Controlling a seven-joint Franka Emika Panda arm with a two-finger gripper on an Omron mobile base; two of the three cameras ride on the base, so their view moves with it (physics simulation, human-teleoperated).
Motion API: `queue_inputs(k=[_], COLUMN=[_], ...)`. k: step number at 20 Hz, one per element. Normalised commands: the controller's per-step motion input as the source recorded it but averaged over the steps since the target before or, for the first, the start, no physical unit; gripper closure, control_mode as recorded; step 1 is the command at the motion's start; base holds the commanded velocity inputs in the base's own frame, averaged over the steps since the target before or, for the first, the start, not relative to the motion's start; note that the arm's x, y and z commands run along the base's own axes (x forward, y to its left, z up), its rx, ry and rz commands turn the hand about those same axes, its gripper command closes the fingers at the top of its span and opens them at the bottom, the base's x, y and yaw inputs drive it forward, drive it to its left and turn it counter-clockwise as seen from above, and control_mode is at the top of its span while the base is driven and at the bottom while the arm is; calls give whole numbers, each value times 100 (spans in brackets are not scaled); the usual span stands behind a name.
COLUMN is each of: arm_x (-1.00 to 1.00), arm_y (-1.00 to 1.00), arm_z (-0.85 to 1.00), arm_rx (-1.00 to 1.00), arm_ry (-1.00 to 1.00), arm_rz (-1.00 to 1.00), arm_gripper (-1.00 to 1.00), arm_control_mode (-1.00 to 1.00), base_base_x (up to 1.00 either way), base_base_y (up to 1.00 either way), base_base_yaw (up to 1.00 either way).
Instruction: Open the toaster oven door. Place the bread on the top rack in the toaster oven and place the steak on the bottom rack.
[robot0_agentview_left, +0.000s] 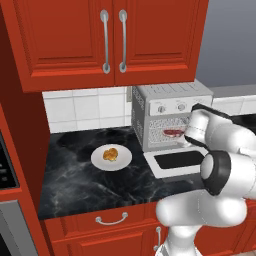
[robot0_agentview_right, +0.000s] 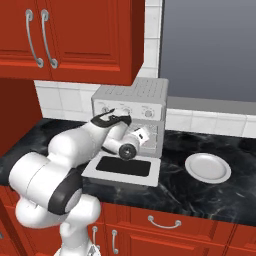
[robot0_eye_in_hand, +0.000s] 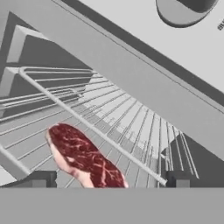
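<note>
The oven (robot0_agentview_left: 165, 117) door (robot0_agentview_left: 176, 161) lies folded down flat on the counter (robot0_agentview_left: 75, 175). The steak (robot0_eye_in_hand: 83, 157) rests on a wire rack (robot0_eye_in_hand: 131, 131) inside, between the spread fingertips of the gripper (robot0_eye_in_hand: 109, 180), unheld. The bread (robot0_agentview_left: 110, 154) sits on a plate (robot0_agentview_left: 97, 162). Markings beside the knobs are unreadable.

You have the toaster oven (robot0_agentview_left: 172, 117) at the counter's (robot0_agentview_left: 75, 180) far edge, its door (robot0_agentview_left: 177, 161) lying open (flat) before it; the steak (robot0_agentview_left: 173, 132) sits inside, and the bread (robot0_agentview_left: 110, 154) rests on a plate (robot0_agentview_left: 97, 161) to its left.
</note>
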Motion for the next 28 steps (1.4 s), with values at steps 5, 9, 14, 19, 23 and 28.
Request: queue_inputs(k=[5, 9, 14, 19, 23, 28], arm_x=[-1, -9, 4, 2, 26, 44], arm_y=[-29, 3, 19, 46, 56, 29], arm_z=[56, 80, -35, -37, -22, -11], arm_rx=[46, 40, 25, 23, 8, 1], arm_ry=[0, 0, 10, 3, -1, -1], arm_rz=[11, 10, 10, 8, 4, 0], arm_gripper=[-100, -100, -100, -100, -100, -100], arm_control_mode=[-100, -100, -100, -100, -100, -100], base_base_x=[0, 0, 0, 0, 0, 0], base_base_y=[0, 0, 0, 0, 0, 0], base_base_yaw=[0, 0, 0, 0, 0, 0])
